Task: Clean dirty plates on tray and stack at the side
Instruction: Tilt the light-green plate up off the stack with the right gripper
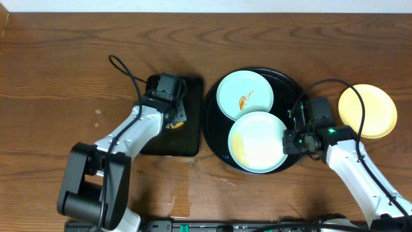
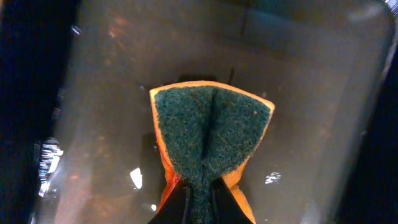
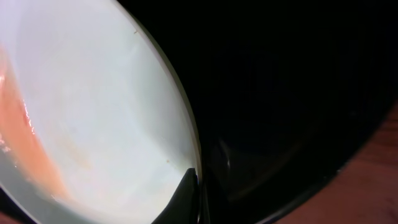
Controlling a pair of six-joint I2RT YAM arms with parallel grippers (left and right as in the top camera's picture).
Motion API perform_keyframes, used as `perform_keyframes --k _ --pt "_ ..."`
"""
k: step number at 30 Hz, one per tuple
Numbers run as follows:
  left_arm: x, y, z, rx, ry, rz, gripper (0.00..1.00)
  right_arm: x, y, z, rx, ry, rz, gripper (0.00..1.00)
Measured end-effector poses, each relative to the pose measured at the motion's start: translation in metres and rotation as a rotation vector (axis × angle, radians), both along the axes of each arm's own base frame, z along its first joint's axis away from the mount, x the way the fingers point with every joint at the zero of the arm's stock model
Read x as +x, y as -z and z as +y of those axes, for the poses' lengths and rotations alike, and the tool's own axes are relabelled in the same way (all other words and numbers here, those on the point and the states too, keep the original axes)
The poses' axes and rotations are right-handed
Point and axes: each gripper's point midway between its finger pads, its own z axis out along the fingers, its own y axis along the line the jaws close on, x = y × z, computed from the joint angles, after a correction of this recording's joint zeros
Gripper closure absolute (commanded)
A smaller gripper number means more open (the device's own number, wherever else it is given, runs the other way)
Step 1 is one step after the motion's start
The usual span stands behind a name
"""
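The left end effector (image 2: 199,202) is clamped on the sponge (image 2: 211,134), left of the tray (image 1: 212,125). The right end effector (image 3: 196,198) is clamped on the rim of the front plate (image 1: 257,142), which sits on the tray. The yellow plate (image 1: 367,111) rests on the counter (image 1: 64,64), right of the tray.

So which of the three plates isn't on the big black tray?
The pale yellow plate, lying on the wooden table right of the tray; both mint-blue plates sit inside it.

This looks like a robotics lab bench: cabled robot arms (image 1: 129,132) mounted at the lower edge of a wooden table (image 1: 58,58), plates (image 1: 244,93) staged on a black tray (image 1: 212,122) mid-frame.
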Motion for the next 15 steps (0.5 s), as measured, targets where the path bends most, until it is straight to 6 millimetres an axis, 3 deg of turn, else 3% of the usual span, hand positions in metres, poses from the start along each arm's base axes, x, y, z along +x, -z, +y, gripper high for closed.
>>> perform_keyframes --k 9,15 --pt "-0.010 0.006 -0.025 -0.120 0.097 0.056 0.89 0.006 -0.001 -0.002 -0.013 0.005 -0.024 0.99" --pt "-0.008 0.007 -0.020 -0.088 0.096 0.048 0.93 0.006 -0.002 -0.002 -0.014 0.004 -0.025 0.99"
